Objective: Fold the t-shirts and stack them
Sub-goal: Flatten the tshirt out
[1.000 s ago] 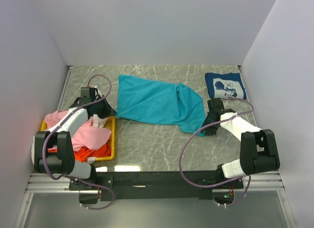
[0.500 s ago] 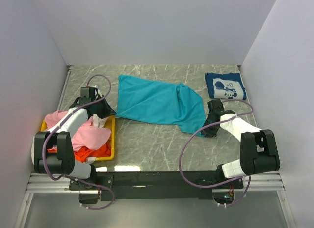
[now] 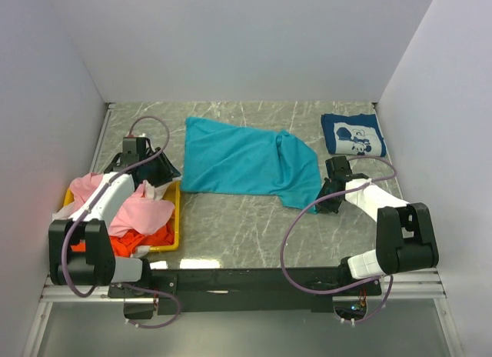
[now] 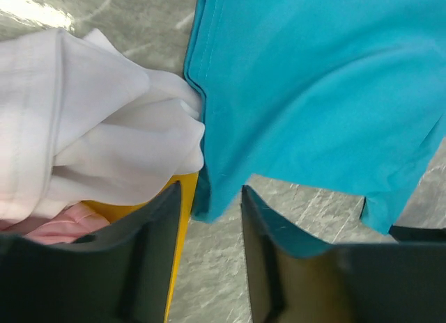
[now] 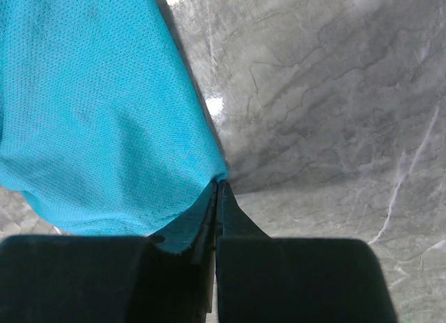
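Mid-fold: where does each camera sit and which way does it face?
Top external: above and behind the arms, looking down over the table; both arms show.
Left wrist: on the left arm, facing past its open jaws at the teal t-shirt's edge, white cloth and yellow tray.
Right wrist: on the right arm, facing down past shut jaws pinching the teal t-shirt's corner.
Shared: all see the teal t-shirt.
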`<state>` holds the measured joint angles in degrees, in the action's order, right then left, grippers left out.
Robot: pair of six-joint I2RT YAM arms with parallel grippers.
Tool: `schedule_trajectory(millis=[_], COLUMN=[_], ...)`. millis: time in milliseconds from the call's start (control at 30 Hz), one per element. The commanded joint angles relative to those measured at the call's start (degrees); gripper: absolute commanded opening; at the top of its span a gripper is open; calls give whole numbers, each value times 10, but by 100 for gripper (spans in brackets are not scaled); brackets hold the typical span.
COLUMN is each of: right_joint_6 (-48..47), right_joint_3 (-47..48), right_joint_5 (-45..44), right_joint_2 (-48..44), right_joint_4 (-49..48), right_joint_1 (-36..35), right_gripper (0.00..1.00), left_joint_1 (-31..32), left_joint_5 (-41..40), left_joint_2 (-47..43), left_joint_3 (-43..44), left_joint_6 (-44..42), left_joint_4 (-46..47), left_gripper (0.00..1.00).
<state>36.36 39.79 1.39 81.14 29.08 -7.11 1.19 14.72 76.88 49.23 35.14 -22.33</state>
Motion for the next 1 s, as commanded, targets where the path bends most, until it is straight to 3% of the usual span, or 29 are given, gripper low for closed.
schedule_trajectory(millis=[0, 133, 433, 967], right_joint_6=[-3, -3, 5, -18], right_joint_3=[-21, -25, -34, 3], right_joint_5=[0, 0, -13, -60], right_joint_2=[1, -5, -35, -93], right_joint_4=[2, 4, 17, 85], right_joint_1=[3, 2, 12, 160], right_gripper=[0, 0, 0, 0], left_joint_1=[-1, -1, 41, 171], left_joint_5=[-34, -65, -73, -91], left_joint_2=[-39, -71, -63, 12], left_joint_3=[3, -11, 2, 9], left_joint_6=[20, 33, 27, 60], left_joint_4=[-9, -8, -16, -46], left_gripper=[47, 50, 45, 44])
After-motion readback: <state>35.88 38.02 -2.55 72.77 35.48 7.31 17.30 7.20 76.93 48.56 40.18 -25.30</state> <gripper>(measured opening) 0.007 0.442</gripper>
